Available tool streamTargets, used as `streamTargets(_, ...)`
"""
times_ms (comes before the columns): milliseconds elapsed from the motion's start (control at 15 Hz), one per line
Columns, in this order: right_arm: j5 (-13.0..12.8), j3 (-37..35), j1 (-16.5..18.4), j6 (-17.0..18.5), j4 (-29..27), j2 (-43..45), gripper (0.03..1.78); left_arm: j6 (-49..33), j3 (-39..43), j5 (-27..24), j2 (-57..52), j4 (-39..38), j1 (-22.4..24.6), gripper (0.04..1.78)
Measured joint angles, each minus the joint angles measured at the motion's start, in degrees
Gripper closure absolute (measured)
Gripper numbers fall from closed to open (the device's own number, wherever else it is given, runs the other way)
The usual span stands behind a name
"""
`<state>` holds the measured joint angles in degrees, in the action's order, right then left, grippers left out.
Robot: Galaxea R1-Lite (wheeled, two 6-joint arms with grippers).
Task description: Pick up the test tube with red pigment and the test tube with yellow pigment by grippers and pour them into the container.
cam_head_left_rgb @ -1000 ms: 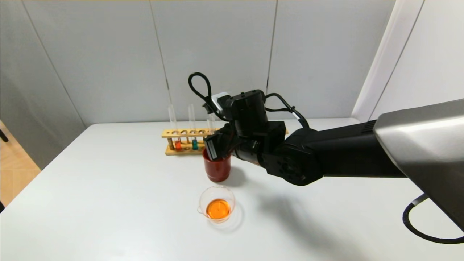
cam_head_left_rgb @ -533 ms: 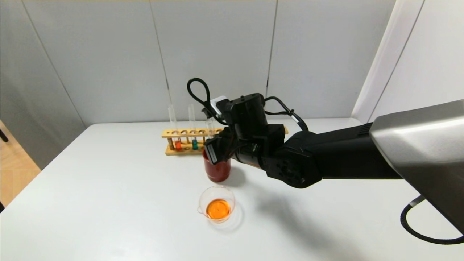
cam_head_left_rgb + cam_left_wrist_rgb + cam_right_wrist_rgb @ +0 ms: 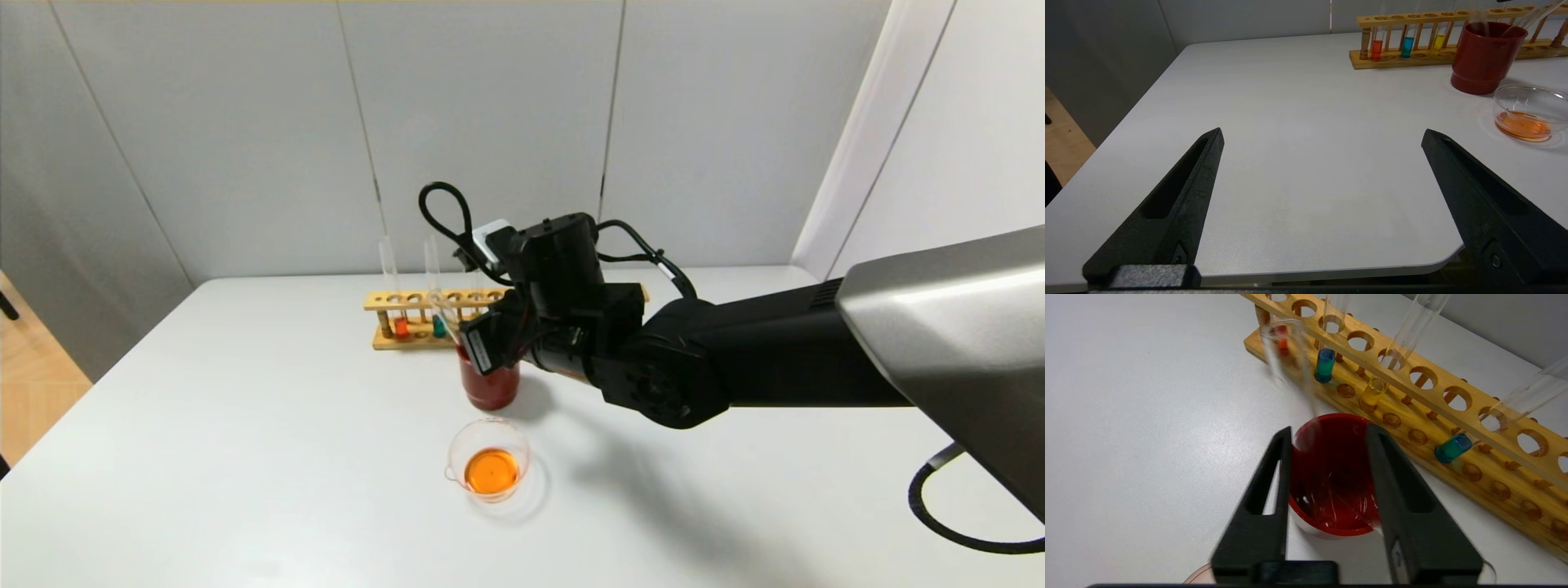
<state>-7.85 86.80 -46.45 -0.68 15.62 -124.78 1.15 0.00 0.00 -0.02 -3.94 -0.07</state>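
My right gripper (image 3: 490,355) (image 3: 1329,430) is open just above the dark red cup (image 3: 490,392) (image 3: 1331,477), one finger on each side of its mouth. An empty clear test tube (image 3: 445,313) (image 3: 1286,355) leans out of the cup, free of the fingers. A second empty tube (image 3: 1533,16) also rests in the cup. The glass container (image 3: 490,422) (image 3: 1531,96) in front of the cup holds orange liquid. A tube with yellow liquid (image 3: 1374,392) (image 3: 1439,41) and one with orange-red liquid (image 3: 401,327) (image 3: 1376,48) stand in the rack. My left gripper (image 3: 1323,134) is open and empty.
The wooden rack (image 3: 408,300) (image 3: 1494,486) stands behind the cup and also holds two teal tubes (image 3: 1325,365) (image 3: 1453,447). My left gripper hovers near the table's front left edge, out of the head view.
My right gripper has sunk slightly toward the cup. The empty tube, upright beside the fingers before, has tipped to the left and now leans on the cup's rim.
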Motion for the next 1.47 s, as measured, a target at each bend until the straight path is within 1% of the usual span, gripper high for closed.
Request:
streamTargets(200,-0.1,0.2,0.0,0.1,0.2,0.3,0.55,0.0,0.0,0.0,0.0,0.0,0.0,0.11)
streamTargets(267,-0.1,0.2,0.1,0.3,0.9,0.4,0.42,0.0,0.0,0.0,0.0,0.0,0.0,0.11)
streamTargets(400,-0.1,0.2,0.2,0.3,2.3,1.0,0.20,0.0,0.0,0.0,0.0,0.0,0.0,0.11)
streamTargets(467,-0.2,0.4,0.4,0.3,2.5,1.5,0.14,0.0,0.0,0.0,0.0,0.0,0.0,0.11)
streamTargets(600,-0.7,1.8,1.2,0.2,2.5,3.0,0.07,0.0,0.0,0.0,0.0,0.0,0.0,0.11)
streamTargets(733,-1.1,2.5,2.6,0.0,2.5,5.5,0.07,0.0,0.0,0.0,0.0,0.0,0.0,0.11)
streamTargets(800,-1.9,2.7,3.6,0.0,2.5,7.0,0.07,0.0,0.0,0.0,0.0,0.0,0.0,0.11)
streamTargets(867,-3.6,2.8,4.7,0.0,2.5,8.4,0.07,0.0,0.0,0.0,0.0,0.0,0.0,0.11)
streamTargets(1000,-8.6,2.5,7.1,0.2,2.3,11.2,0.07,0.0,0.0,0.0,0.0,0.0,0.0,0.11)
streamTargets(1067,-10.5,2.1,7.9,0.3,2.0,12.5,0.07,0.0,0.0,0.0,0.0,0.0,0.0,0.11)
streamTargets(1133,-11.8,1.5,8.6,0.4,1.9,13.9,0.07,0.0,0.0,0.0,0.0,0.0,0.0,0.11)
streamTargets(1267,-14.4,-0.3,10.0,0.4,1.9,16.6,0.07,0.0,0.0,0.0,0.0,0.0,0.0,0.11)
streamTargets(1333,-15.2,-1.2,10.9,0.2,1.8,17.8,0.07,0.0,0.0,0.0,0.0,0.0,0.0,0.11)
streamTargets(1467,-15.5,-3.8,12.7,-0.3,1.8,20.5,0.07,0.0,0.0,0.0,0.0,0.0,0.0,0.11)
